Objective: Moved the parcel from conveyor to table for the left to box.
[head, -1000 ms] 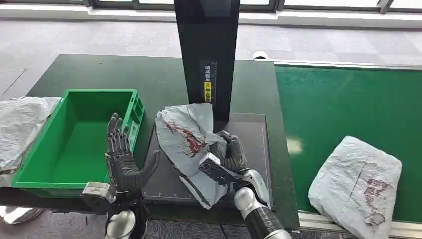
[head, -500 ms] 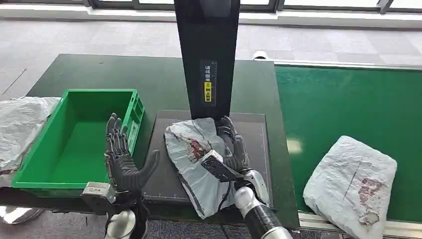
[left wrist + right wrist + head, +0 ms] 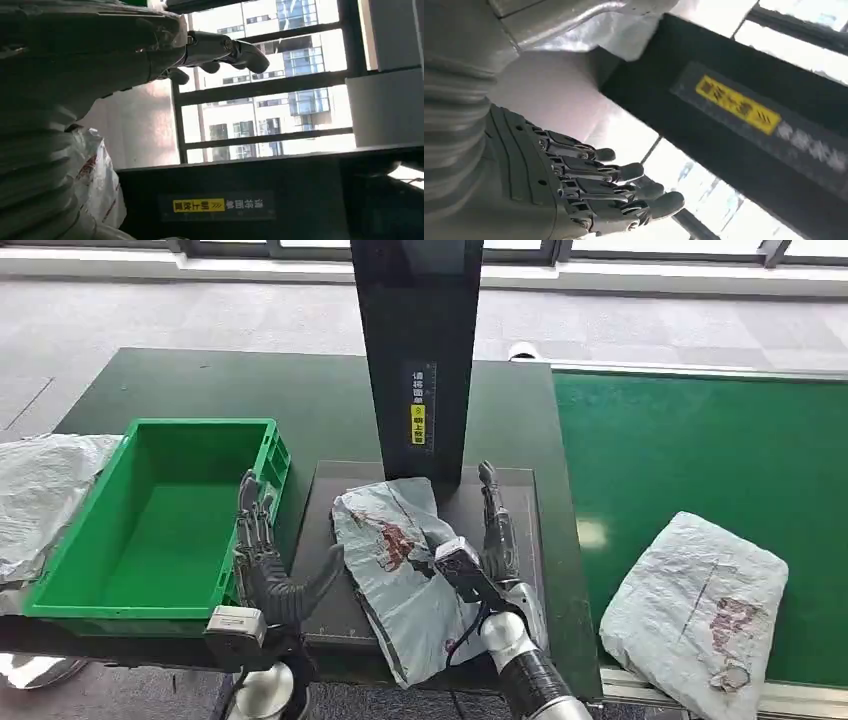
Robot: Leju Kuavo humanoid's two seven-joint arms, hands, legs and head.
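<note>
Head view: camera high on the robot, looking forward and down across the table [image 3: 200, 380] and the conveyor [image 3: 680, 440], both hands entering from the lower edge, the black post [image 3: 415, 340] rising at centre. Left wrist view: camera close behind the left hand [image 3: 75, 45], turned, aimed upward and outward at the windows [image 3: 270, 85]. Right wrist view: camera close behind the right hand [image 3: 549, 185], likewise turned, looking upward past the fingers. All three views share the post's yellow label [image 3: 417, 424] (seen nearest from the right wrist); each wrist view also catches the parcel [image 3: 395, 560].
</note>
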